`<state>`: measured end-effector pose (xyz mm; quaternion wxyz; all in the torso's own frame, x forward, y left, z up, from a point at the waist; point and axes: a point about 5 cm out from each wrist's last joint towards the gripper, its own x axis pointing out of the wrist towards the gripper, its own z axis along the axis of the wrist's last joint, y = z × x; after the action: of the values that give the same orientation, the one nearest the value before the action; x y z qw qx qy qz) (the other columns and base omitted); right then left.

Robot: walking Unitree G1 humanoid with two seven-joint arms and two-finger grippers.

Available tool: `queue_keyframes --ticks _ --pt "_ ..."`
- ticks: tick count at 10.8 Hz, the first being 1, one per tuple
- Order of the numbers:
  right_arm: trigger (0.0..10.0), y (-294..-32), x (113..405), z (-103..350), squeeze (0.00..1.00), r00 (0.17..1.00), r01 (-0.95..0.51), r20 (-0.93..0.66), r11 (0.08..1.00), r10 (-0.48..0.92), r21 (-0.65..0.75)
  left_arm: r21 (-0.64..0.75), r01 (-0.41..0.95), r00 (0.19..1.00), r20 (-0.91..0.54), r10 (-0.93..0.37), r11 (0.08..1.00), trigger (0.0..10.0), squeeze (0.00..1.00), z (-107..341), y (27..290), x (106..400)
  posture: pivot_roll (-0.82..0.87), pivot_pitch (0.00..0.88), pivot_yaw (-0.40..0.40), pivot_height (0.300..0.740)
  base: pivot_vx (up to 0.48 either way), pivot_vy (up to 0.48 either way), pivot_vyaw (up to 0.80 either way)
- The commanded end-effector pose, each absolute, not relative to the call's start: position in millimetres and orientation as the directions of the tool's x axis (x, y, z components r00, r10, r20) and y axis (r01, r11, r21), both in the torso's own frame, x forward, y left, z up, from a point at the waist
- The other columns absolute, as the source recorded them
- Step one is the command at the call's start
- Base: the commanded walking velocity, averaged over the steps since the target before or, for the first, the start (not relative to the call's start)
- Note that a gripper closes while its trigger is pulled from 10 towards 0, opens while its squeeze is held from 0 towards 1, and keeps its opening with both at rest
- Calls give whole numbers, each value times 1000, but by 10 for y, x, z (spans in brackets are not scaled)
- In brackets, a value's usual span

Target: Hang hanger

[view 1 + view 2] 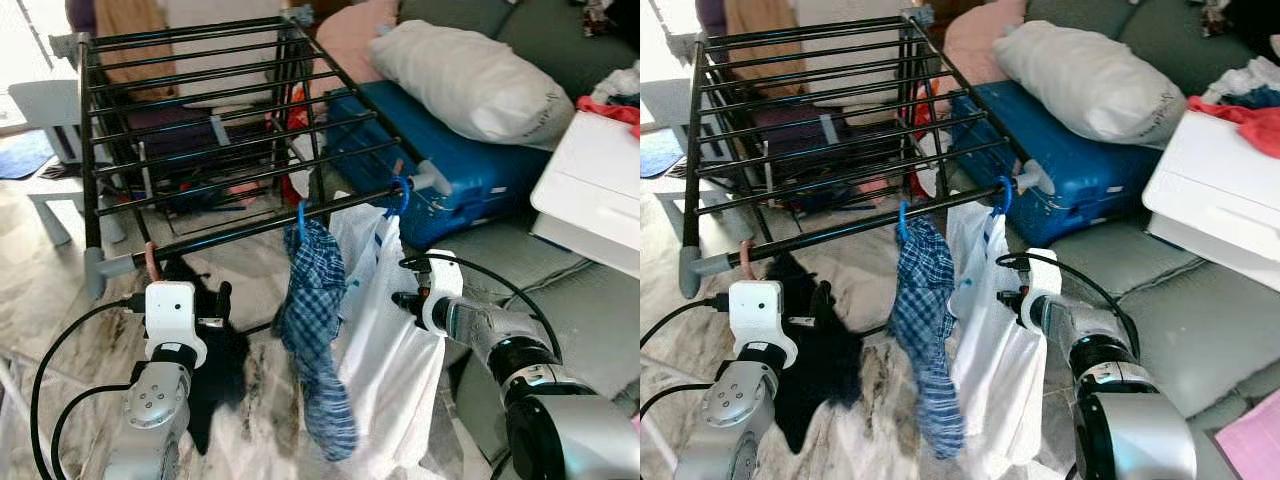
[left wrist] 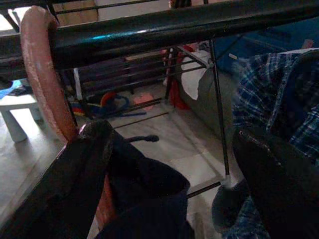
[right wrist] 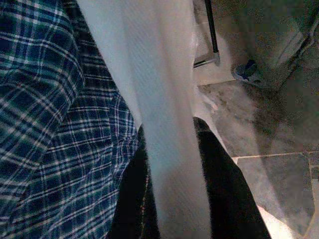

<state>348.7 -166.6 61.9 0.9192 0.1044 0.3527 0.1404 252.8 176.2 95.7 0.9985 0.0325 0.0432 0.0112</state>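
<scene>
Pink hanger (image 1: 150, 262) hooked over the front bar of the black drying rack (image 1: 200, 150), dark garment (image 1: 215, 375) below it. Left gripper (image 2: 169, 189) just under the hook, fingers spread around the dark cloth. Right gripper (image 1: 408, 300) against the white shirt (image 1: 385, 370); grip impossible to tell. Plaid cloth (image 1: 315, 330) on a blue hanger (image 1: 300, 222) between. Marble floor (image 1: 60, 290), blue suitcase (image 1: 450, 165), sofa behind.

We are in a home's living room: a drying rack (image 1: 200, 120) hung with clothes stands on marble floor (image 1: 260, 260) beside a grey sofa (image 1: 560, 50) piled with pillow (image 1: 470, 80), suitcase (image 1: 450, 160) and laundry.
</scene>
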Motion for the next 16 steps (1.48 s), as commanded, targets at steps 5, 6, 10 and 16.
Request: queue_keyframes --ticks 5,6,10,16 --pt "10000 -1748 3536 687 1000 761 -245 -573 953 303 179 57 -17 997 -81 21 998 10000 0 987 1745 2525 -54 0 -8 740 0 0 0" --pt "10000 -1756 3547 706 1000 771 -253 -563 955 297 157 57 -17 997 -80 21 998 10000 0 989 1744 2525 -54 0 -8 740 0 0 0" --pt "10000 -1891 3400 717 1000 857 -230 -462 972 227 51 52 -31 995 -92 36 998 10000 0 956 1733 2502 -80 0 -6 740 0 0 0" --pt "10000 -1854 3104 1086 1000 972 -57 -227 998 61 28 76 -88 994 -63 93 993 10000 0 1028 1741 2527 -99 7 -16 740 0 0 0"
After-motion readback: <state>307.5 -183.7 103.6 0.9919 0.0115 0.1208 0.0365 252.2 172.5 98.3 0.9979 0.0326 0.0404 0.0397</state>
